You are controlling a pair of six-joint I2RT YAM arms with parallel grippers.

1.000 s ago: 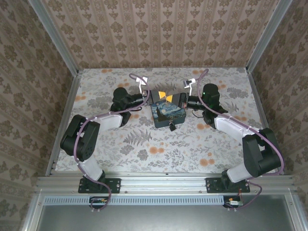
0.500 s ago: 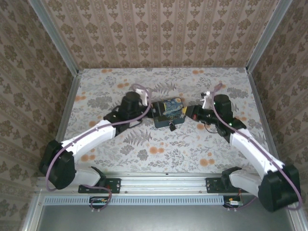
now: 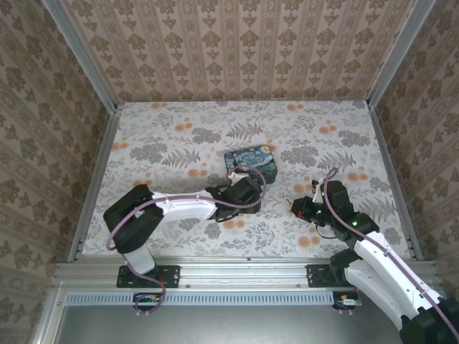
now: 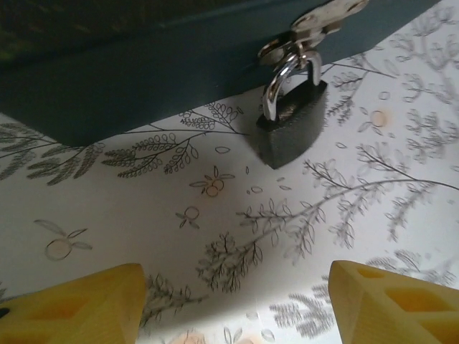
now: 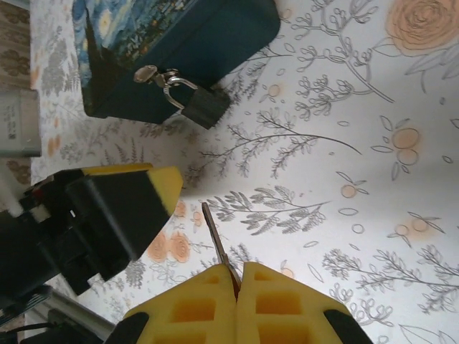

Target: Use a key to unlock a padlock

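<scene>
Padlock [image 4: 290, 132]: small dark body, shiny silver shackle

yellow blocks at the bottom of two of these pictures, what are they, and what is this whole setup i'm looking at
Those yellow blocks are the fingers of two robot arms bolted to the near edge of a flower-patterned table. The wide picture comes from a fixed camera above and behind the arms. The other two come from a small camera on each arm's wrist, looking past its own fingers. On the table lies a dark blue box with a starry-sky lid, its clasp closed by a small black padlock with a silver shackle. The left gripper is open and holds nothing, and it faces the padlock. The right gripper is shut on a thin metal key, whose blade points towards the box and is well short of the lock.
</scene>
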